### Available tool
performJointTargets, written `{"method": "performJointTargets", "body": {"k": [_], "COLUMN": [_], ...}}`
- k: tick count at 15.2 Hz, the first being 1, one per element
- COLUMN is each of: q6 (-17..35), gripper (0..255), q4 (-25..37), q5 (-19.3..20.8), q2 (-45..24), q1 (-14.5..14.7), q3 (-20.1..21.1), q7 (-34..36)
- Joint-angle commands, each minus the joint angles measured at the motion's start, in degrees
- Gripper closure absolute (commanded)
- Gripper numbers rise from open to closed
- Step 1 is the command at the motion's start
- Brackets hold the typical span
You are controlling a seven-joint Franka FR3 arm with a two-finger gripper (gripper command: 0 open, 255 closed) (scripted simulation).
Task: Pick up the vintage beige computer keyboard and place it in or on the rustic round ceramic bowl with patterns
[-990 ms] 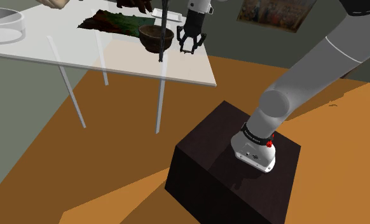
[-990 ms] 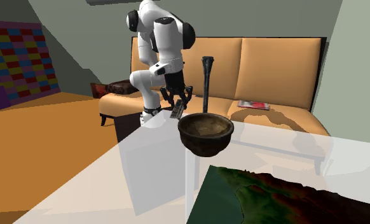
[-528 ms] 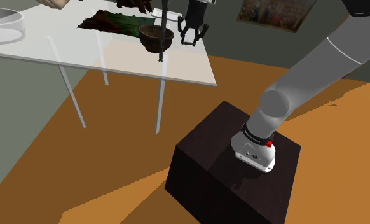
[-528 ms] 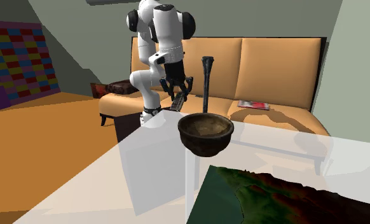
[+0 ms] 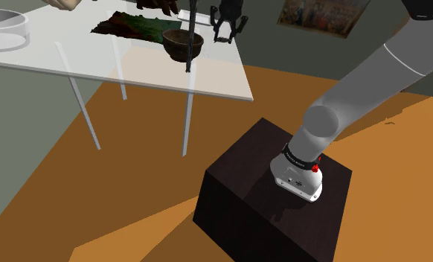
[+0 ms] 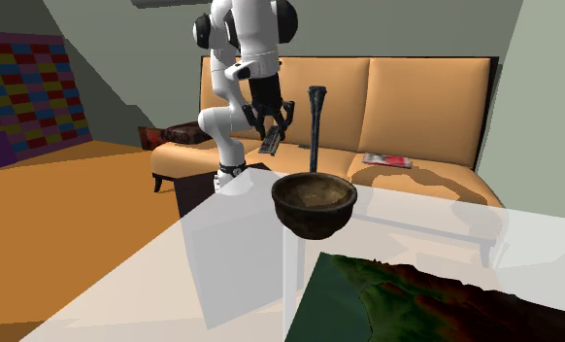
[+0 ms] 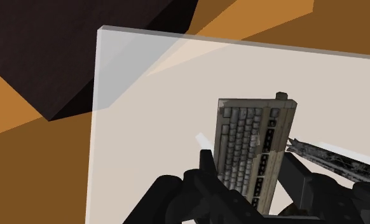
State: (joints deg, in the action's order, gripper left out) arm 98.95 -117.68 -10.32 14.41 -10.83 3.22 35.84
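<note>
Wrist view: the two black fingers (image 7: 205, 170) pinch the beige keyboard (image 7: 252, 130) across its long sides near one end; the gripper (image 7: 248, 167) holds it in the air above the pale table (image 7: 145, 114), a little inside the corner nearest the dark stand (image 7: 82, 38); the keys face the camera and the free end points away from the hand. In the second exterior view the gripper (image 6: 271, 124) points down with a slight tilt; the keyboard (image 6: 269, 146) hangs slantwise from it, seen edge-on as a thin dark slab, higher than the rim of the brown bowl (image 6: 315, 206) and apart from it; the bowl stands at the table's edge on the arm's side, with a tall dark post (image 6: 315, 121) just behind it. The arm (image 6: 247, 58) is folded, its elbow high and its forearm dropping steeply to the wrist. In the shoulder view the arm (image 5: 371, 82) climbs from the stand (image 5: 282, 201) and reaches across; the gripper (image 5: 228, 31) hangs over the table's edge beside the bowl (image 5: 182, 43).
</note>
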Motion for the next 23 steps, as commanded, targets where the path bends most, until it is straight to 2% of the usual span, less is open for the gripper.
{"method": "performJointTargets", "body": {"k": [1,3,11,15,19,23], "q6": [-1.58,-2.63,-5.78,-9.80,-16.61,-12.55], "gripper": [255,255,255,255,255,255], "q4": [1.75,2.82,25.34,40.40,60.35,54.62], "q5": [0.05,0.08,1.13,1.98,2.95,2.85], "q2": [-0.16,-0.17,-19.16,-30.03,-43.02,-41.38], "q1": [0.01,0.00,0.79,1.49,2.48,2.40], "q3": [0.00,-0.03,1.09,1.44,1.67,1.60], "q7": [0.30,0.46,3.18,4.77,6.51,5.91]}}
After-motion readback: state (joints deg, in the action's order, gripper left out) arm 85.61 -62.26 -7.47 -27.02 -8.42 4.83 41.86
